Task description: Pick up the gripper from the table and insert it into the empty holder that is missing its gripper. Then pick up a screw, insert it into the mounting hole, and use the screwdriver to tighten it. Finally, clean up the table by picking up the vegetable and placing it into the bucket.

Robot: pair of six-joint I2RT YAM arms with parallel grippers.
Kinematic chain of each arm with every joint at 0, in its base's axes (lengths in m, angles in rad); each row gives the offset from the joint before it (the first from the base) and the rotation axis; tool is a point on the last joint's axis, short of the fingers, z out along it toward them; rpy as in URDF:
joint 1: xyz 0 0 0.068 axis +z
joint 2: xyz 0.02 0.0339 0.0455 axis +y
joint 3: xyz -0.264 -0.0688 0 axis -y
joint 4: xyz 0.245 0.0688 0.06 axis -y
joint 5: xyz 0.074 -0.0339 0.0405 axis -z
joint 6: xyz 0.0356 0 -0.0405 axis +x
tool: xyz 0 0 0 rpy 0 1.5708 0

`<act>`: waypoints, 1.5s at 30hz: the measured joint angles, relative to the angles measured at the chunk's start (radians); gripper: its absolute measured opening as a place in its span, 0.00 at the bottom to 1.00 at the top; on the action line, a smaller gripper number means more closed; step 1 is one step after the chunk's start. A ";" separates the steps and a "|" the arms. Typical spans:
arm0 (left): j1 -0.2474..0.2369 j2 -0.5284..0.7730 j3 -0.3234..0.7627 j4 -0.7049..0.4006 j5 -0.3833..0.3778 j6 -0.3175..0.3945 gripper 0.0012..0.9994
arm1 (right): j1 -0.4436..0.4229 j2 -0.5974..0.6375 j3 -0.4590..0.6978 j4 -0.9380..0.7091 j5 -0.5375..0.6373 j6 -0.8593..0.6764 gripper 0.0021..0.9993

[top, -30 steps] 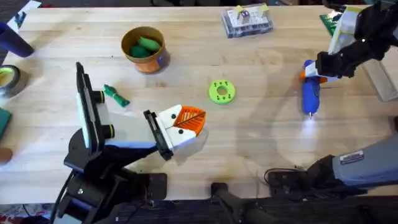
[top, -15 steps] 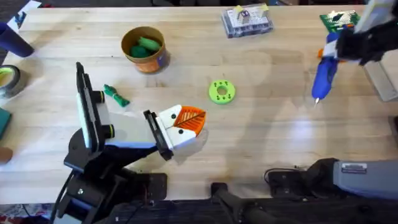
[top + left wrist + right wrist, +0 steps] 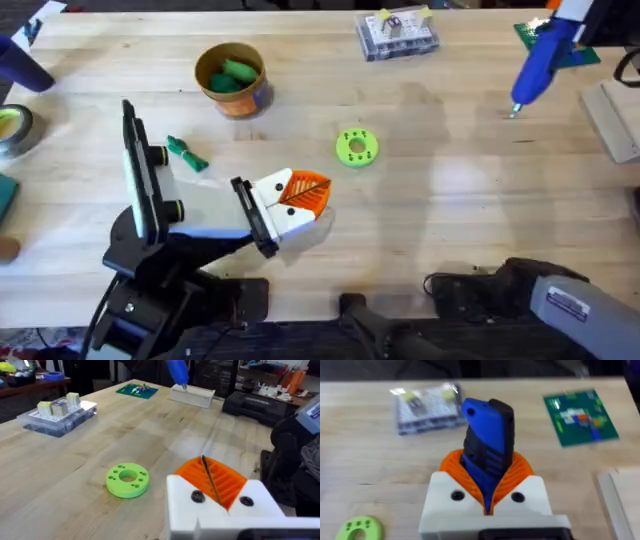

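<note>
Left gripper (image 3: 298, 200) over mid-table, fingers pressed together, empty. Green vegetable (image 3: 187, 153) on table just beyond left arm. Green holed ring (image 3: 357, 147) mid-table. Bucket (image 3: 233, 80) farther back, green item inside. Right gripper (image 3: 487, 491) at far right, clamped on blue screwdriver (image 3: 538, 58), tip down.

The overhead camera looks down and forward across the whole counter (image 3: 420, 210) from above the arm bases. The left wrist camera sits low and close behind its end effector (image 3: 217, 487), facing over the green holed ring (image 3: 127, 479) toward the clear parts box (image 3: 57, 416). The right wrist camera looks steeply down on the same ring (image 3: 359, 529) and box (image 3: 427, 407), with the green circuit board (image 3: 580, 416) also in the overhead view (image 3: 545, 38).
</note>
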 joint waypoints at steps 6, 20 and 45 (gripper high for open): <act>0.000 0.000 0.000 0.000 0.000 0.000 0.01 | 0.133 -0.131 -0.151 0.200 -0.064 0.049 0.02; 0.000 0.000 0.000 0.000 0.000 0.000 0.01 | 0.576 -0.247 -0.252 0.520 -0.098 0.097 0.02; 0.000 0.000 0.000 0.000 0.000 0.000 0.01 | 0.942 -0.239 -0.438 1.093 -0.192 0.096 0.02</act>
